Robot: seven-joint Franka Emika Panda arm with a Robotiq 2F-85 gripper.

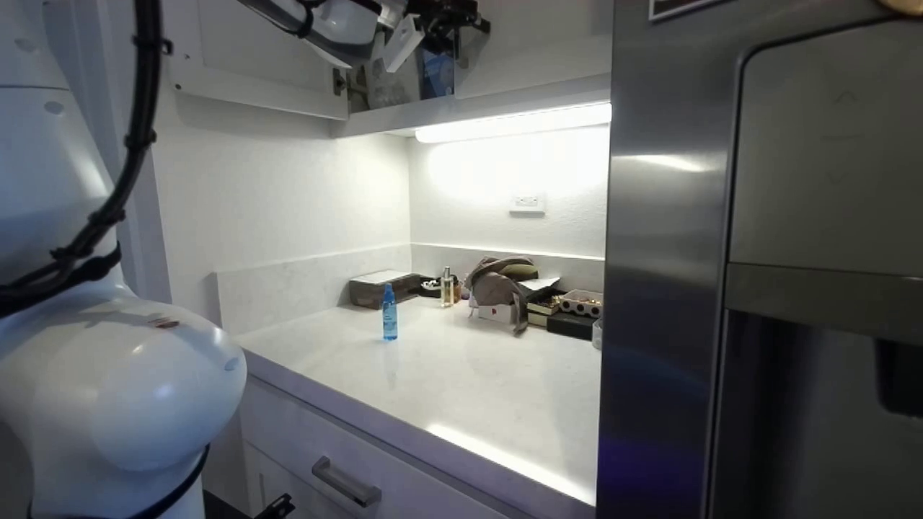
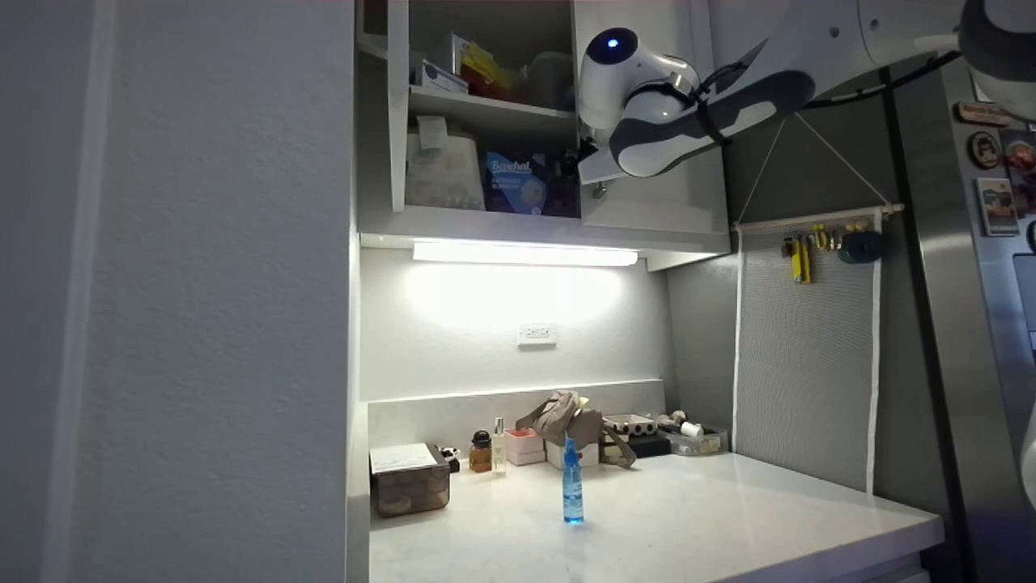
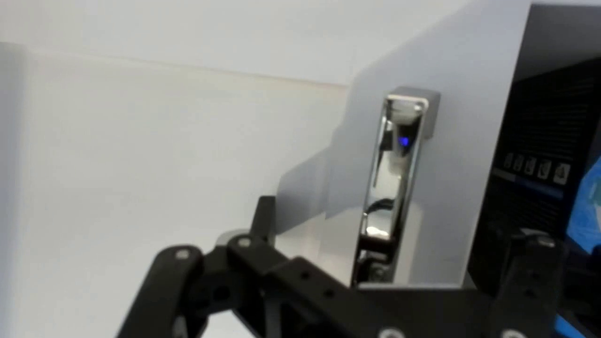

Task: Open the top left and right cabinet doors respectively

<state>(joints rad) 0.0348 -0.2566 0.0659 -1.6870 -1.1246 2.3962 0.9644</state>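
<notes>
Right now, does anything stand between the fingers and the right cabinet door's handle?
Nothing visible does: in the wrist view, the open fingers stand to either side of the handle on the right cabinet door. Whether they touch is unclear.

"What can you make out on that glossy white countertop [image 2: 712,514]?"

"I see a translucent blue spray bottle [image 2: 573,494] standing upright. Farther back, a crumpled taupe cloth item [image 2: 558,417] lies over a small white box [image 1: 497,314]."

"And left of the bottle?"

"In both exterior views I get a smoky-brown rectangular container [image 2: 410,491] with a flat white top. Higher up, a long white tube light [image 2: 526,253] glows above a white wall outlet [image 2: 537,335]."
</notes>
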